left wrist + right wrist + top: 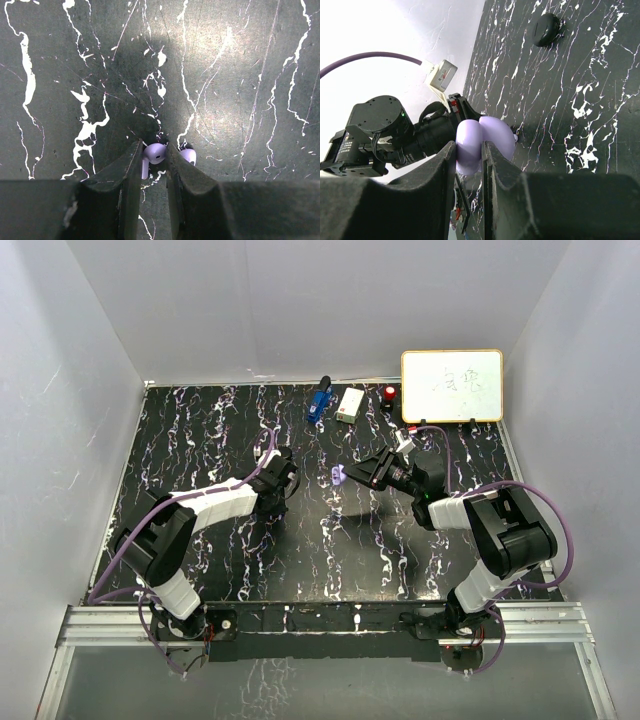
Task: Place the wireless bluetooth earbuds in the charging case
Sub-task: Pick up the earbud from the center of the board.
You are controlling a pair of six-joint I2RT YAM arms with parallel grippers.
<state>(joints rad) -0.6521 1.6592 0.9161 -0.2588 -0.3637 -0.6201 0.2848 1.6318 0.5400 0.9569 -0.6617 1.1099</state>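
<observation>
The left gripper (154, 149) is clenching one lilac earbud (156, 153) between its fingers, down at the black marbled table (240, 75). Whether the bud is already clearing the surface is not showing. Its rounded head is sitting in the gap between the fingers and its stem is pointing back toward the wrist. The second lilac earbud (189, 156) is lying just beside the finger on the right of the wrist view; I cannot tell whether it is touching that finger.

The right gripper (470, 150) is grasping the lilac case (496, 136) and holding it up off the table near the middle, a little to the right of the left gripper. The case is showing two rounded halves, so it is probably standing open, though its inside is hidden. A black case (545, 29) is sitting on the table apart from both.

The step in hand looks like the pick-up of the first lilac earbud. The next move is calling for a clean lift that does not drag the neighbouring bud. The left arm then needs a short carry right to the held case, with the bud turned so its stem is aiming into its socket. The bud is tiny and smooth, so it may twist in the grip.
</observation>
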